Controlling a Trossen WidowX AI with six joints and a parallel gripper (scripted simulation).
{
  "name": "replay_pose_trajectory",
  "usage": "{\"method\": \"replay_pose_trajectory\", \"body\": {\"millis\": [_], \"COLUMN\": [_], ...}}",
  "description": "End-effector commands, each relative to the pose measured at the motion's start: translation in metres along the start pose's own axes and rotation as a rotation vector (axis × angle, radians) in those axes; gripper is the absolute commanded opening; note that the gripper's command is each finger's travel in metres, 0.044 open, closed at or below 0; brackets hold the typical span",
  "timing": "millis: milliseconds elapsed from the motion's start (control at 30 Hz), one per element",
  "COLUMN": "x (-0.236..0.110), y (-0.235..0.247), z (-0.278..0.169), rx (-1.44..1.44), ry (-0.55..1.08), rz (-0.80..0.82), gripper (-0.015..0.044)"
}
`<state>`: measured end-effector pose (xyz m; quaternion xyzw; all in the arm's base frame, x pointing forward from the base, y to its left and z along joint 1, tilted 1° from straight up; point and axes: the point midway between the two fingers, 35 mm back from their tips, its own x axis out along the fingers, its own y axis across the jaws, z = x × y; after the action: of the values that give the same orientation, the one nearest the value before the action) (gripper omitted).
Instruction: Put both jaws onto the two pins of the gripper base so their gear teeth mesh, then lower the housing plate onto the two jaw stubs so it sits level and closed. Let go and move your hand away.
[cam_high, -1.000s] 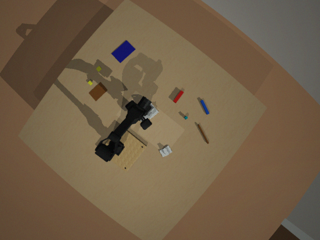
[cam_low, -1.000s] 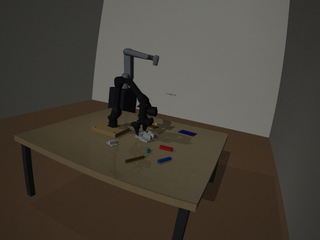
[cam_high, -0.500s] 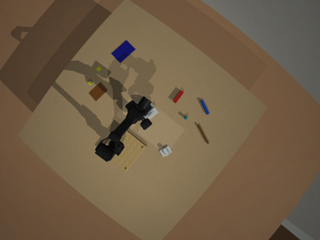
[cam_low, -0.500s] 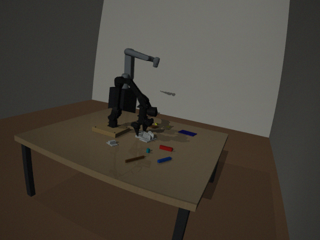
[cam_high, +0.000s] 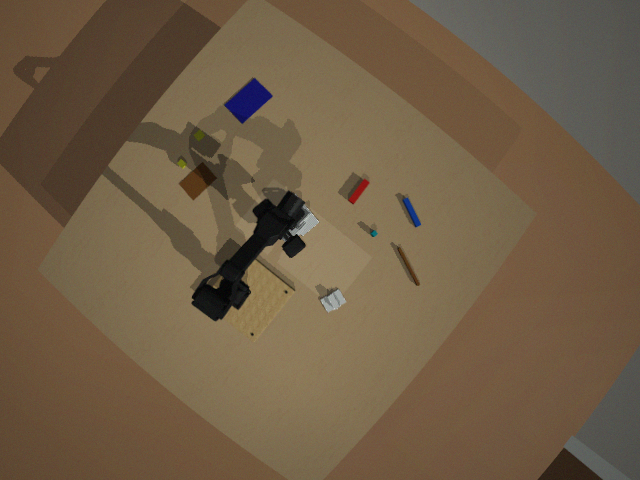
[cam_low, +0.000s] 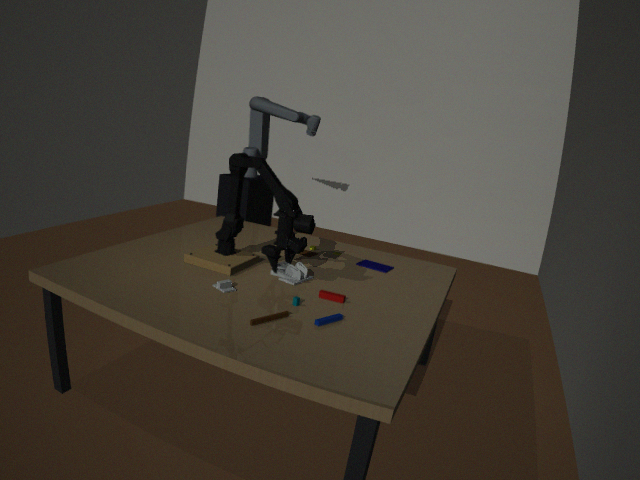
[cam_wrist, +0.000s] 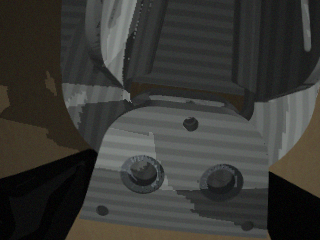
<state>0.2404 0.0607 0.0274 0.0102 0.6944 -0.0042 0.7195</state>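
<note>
My gripper (cam_wrist: 178, 170) (cam_low: 281, 266) is shut on the housing plate (cam_wrist: 175, 150), a grey plate with two ringed round holes, held across its width. Round grey ends, apparently the jaw stubs, show inside both holes. The white gripper base (cam_wrist: 292, 122) (cam_low: 295, 282) lies beneath on the table. Two upright jaws (cam_low: 301, 269) show on it; in the wrist view they rise beyond the plate at left and right. In the top view the arm partly covers the white assembly (cam_high: 308, 222). The gear teeth, the pins and the gap under the plate are hidden.
A small white ridged part (cam_high: 333, 300) (cam_low: 224, 285) lies apart. Also on the table are a red block (cam_high: 358, 191), blue bar (cam_high: 412, 212), teal piece (cam_high: 373, 233), brown stick (cam_high: 408, 266), dark blue panel (cam_high: 248, 100), brown panel (cam_high: 194, 182) and small yellow pieces (cam_high: 181, 163).
</note>
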Motion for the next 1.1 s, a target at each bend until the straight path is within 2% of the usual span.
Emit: {"method": "replay_pose_trajectory", "body": {"millis": [0, 1067], "x": [0.0021, 0.0082], "y": [-0.0007, -0.0007], "z": [-0.0008, -0.0009], "rx": [-0.004, -0.005], "ry": [0.002, 0.002], "rz": [-0.003, -0.003], "gripper": [0.0351, 0.0351]}}
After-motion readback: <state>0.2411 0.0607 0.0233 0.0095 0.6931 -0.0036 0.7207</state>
